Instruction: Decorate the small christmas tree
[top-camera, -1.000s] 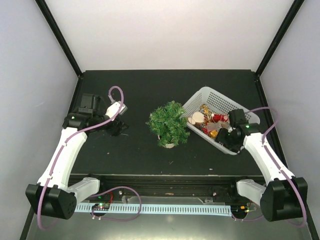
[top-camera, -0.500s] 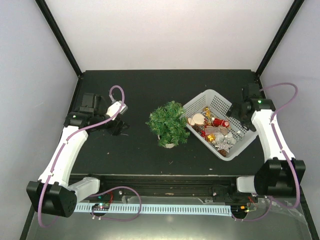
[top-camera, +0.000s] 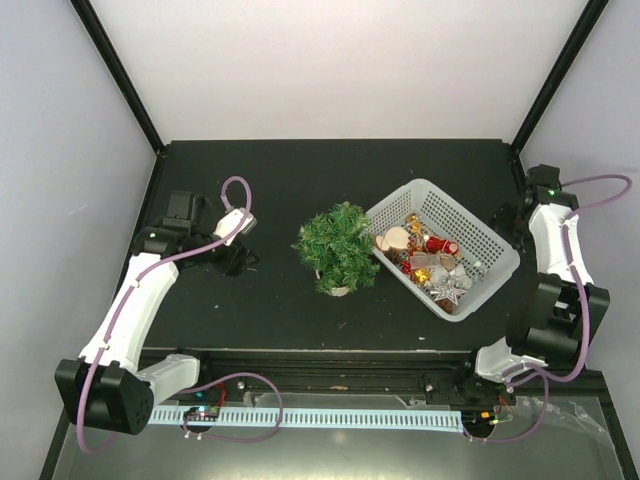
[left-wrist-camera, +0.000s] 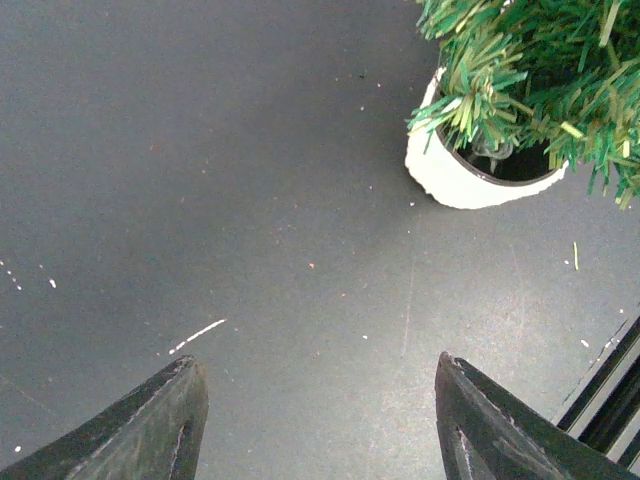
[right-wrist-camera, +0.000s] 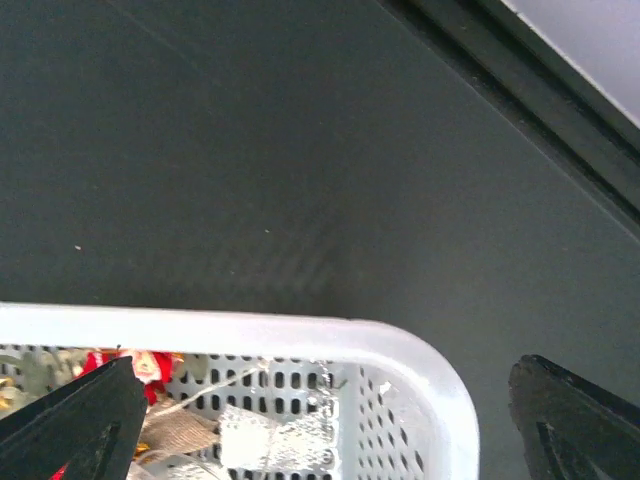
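While I watch from above, the small christmas tree (top-camera: 339, 247) stands upright in its white pot (left-wrist-camera: 452, 170) near the middle of the black table (top-camera: 300, 180). My left gripper (top-camera: 238, 258) sits to the tree's left, apart from it, down close to the table. On the left wrist view both fingers (left-wrist-camera: 130, 432) are spread wide with bare table between them, nothing held; the pot shows beyond and to the right of that gap, well clear of the jaws.

Over on the right, the white basket (top-camera: 478, 235) of ornaments (top-camera: 430, 262) lies just beside the tree's right side. My right gripper (top-camera: 515, 222) is pulled back at the table's right edge, just off the basket's far right corner. Its wrist view shows the jaws parted wide and empty, the basket rim (right-wrist-camera: 300, 330) running between them. The tree doesn't show there at all.
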